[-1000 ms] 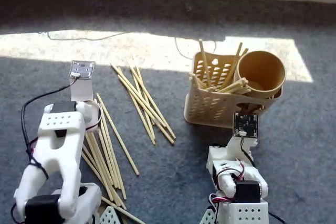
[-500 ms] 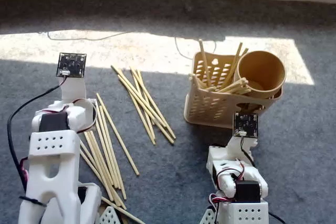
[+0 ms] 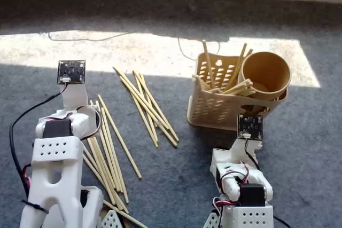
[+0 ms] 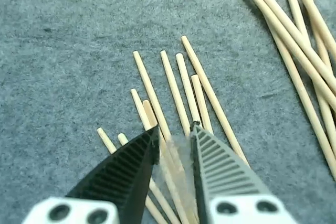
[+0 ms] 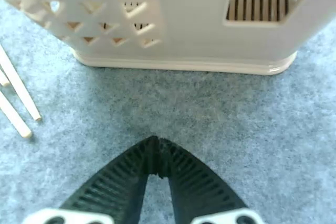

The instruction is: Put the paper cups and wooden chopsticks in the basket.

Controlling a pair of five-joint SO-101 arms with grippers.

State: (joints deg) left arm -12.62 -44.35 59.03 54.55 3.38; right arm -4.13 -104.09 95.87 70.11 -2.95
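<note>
Loose wooden chopsticks (image 3: 109,150) lie in a pile on the grey carpet beside my left arm (image 3: 56,153), and a second bunch of chopsticks (image 3: 145,105) lies in the middle. My left gripper (image 4: 175,128) is open low over the pile, with a chopstick or two (image 4: 173,161) running between its fingers. The beige basket (image 3: 214,111) holds several chopsticks and a brown paper cup (image 3: 265,73). My right gripper (image 5: 157,142) is shut and holds nothing, just above the carpet in front of the basket wall (image 5: 184,24).
A sunlit strip of floor with thin cables (image 3: 80,38) runs behind the chopsticks. Three chopstick ends (image 5: 16,108) lie on the carpet beside the basket's corner. Bare carpet (image 3: 181,174) separates the two arm bases.
My left arm rose a little over the near pile. The right arm, basket and cup have not moved.
</note>
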